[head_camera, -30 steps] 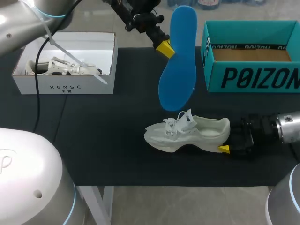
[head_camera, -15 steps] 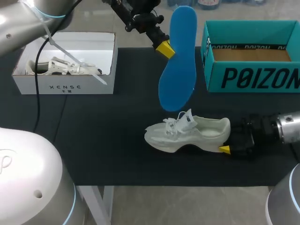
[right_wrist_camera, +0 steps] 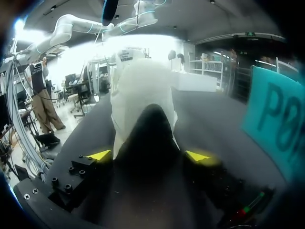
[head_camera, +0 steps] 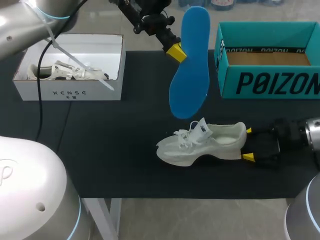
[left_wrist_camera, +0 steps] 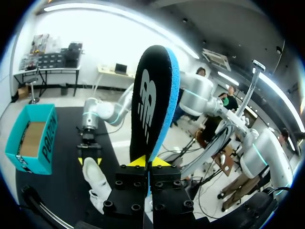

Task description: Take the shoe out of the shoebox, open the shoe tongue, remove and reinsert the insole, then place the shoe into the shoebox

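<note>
A white shoe (head_camera: pixel 200 144) stands upright on the black table, toe to the left and tongue pulled up. High above it my left gripper (head_camera: pixel 177 52) is shut on the edge of the blue insole (head_camera: pixel 190 65), which hangs upright in the air. In the left wrist view the insole (left_wrist_camera: pixel 152 100) rises from between the closed fingers of my left gripper (left_wrist_camera: pixel 148 162), with the shoe (left_wrist_camera: pixel 97 183) far below. My right gripper (head_camera: pixel 248 144) is open at the shoe's heel. In the right wrist view the heel (right_wrist_camera: pixel 143 90) sits between its spread yellow tips (right_wrist_camera: pixel 147 155) without being clamped.
An open teal shoebox (head_camera: pixel 267 80) stands at the back right, just behind my right arm. At the back left is a white shoebox (head_camera: pixel 70 92) holding another white shoe (head_camera: pixel 65 72). Bare black mat lies in front of the shoe and to its left.
My right gripper's fingers have spread wider and it has drawn back slightly to the right. The shoe has shifted a little rightward. The left arm and insole have stayed put.
</note>
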Available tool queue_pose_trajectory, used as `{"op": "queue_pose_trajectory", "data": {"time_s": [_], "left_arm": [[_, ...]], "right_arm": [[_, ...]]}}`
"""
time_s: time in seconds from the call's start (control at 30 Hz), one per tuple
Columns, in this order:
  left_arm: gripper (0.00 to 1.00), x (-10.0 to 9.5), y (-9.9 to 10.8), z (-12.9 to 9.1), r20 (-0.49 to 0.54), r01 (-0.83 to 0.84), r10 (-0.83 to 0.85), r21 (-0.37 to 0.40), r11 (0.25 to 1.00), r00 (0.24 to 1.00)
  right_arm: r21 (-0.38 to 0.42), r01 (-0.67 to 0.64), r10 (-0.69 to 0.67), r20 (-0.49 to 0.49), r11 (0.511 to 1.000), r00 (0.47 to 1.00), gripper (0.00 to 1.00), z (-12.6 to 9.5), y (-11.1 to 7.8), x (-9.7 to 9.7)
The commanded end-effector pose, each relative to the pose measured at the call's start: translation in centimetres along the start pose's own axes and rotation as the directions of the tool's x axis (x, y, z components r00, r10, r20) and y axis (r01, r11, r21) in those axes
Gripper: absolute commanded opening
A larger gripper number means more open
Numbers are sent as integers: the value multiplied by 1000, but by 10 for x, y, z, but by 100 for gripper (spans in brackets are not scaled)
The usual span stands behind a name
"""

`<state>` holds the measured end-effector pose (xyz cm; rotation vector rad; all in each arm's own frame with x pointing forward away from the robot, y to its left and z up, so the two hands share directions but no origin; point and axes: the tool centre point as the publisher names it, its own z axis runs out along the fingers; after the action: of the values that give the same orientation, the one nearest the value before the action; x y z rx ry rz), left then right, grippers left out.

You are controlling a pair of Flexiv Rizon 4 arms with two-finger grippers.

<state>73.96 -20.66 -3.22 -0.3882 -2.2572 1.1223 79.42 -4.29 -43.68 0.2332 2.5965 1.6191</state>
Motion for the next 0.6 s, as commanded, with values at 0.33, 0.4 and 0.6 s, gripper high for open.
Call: {"op": "queue_pose_trajectory", "data": {"time_s": [0.33, 0.4, 0.6], "left_arm": [[0, 0, 0, 0, 1, 0, 0, 0, 1000, 1000], [0, 0, 0, 0, 1, 0, 0, 0, 1000, 1000], [0, 0, 0, 0, 1, 0, 0, 0, 1000, 1000]], "right_arm": [[244, 23, -45, 85, 969, 995, 100, -56, 38, 5], [309, 18, -50, 96, 951, 994, 100, -62, 44, 6], [480, -8, -64, 133, 877, 989, 100, -68, 59, 12]]}}
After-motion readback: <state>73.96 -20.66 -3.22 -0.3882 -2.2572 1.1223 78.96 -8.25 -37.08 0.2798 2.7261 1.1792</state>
